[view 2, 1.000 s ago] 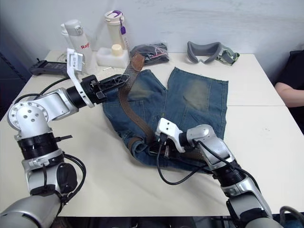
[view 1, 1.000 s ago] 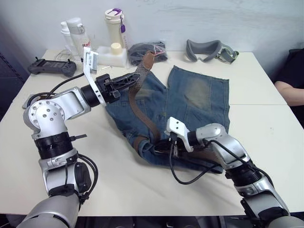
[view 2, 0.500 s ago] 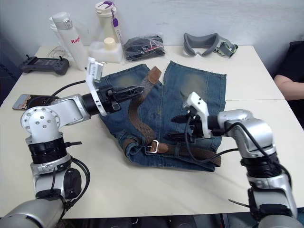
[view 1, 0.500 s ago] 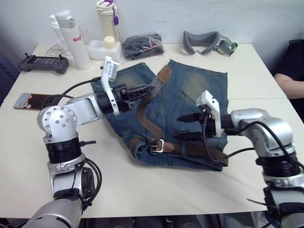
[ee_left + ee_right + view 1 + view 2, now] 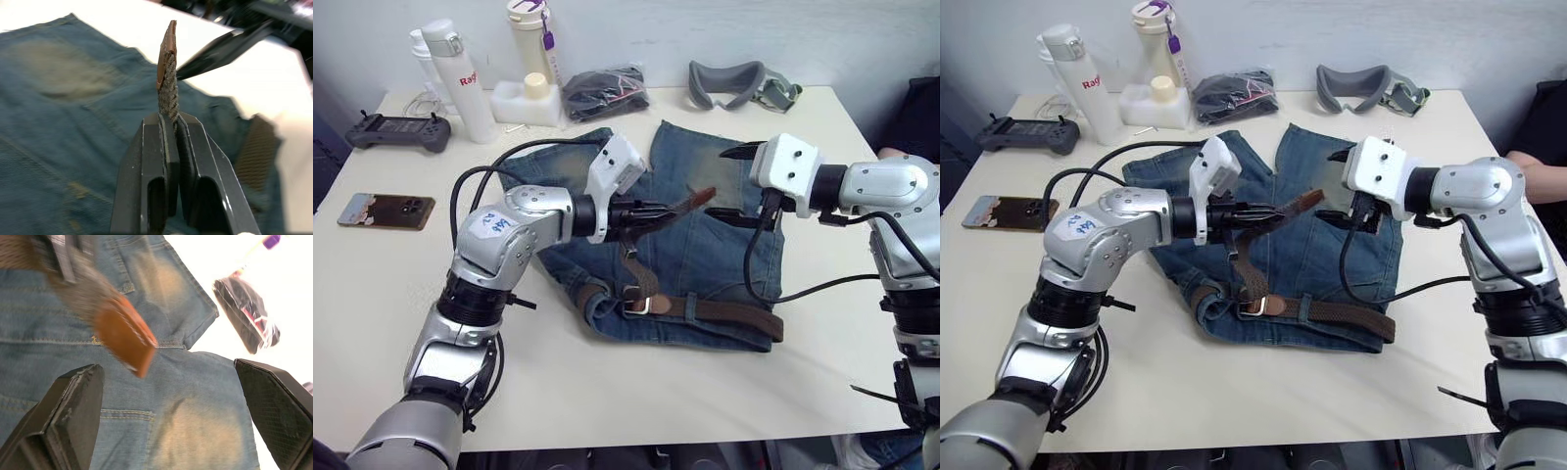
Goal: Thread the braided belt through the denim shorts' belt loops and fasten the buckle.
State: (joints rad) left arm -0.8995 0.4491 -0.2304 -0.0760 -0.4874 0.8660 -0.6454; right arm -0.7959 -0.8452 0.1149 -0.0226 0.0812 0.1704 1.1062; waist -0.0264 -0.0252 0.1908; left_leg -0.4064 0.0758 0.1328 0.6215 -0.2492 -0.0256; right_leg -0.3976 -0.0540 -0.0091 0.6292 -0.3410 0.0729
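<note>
Above the denim shorts (image 5: pixel 705 230) spread on the table (image 5: pixel 636 392), the left gripper (image 5: pixel 658 211) pinches the braided belt (image 5: pixel 724 313) just short of its tan leather tip, which juts beyond the closed fingers toward the right gripper (image 5: pixel 736 183). That gripper's jaws gape wide, the tip hanging just before them, untouched. Behind the left jaws the strap drops to the buckle (image 5: pixel 639 304) at the waistband, where the rest lies flat.
</note>
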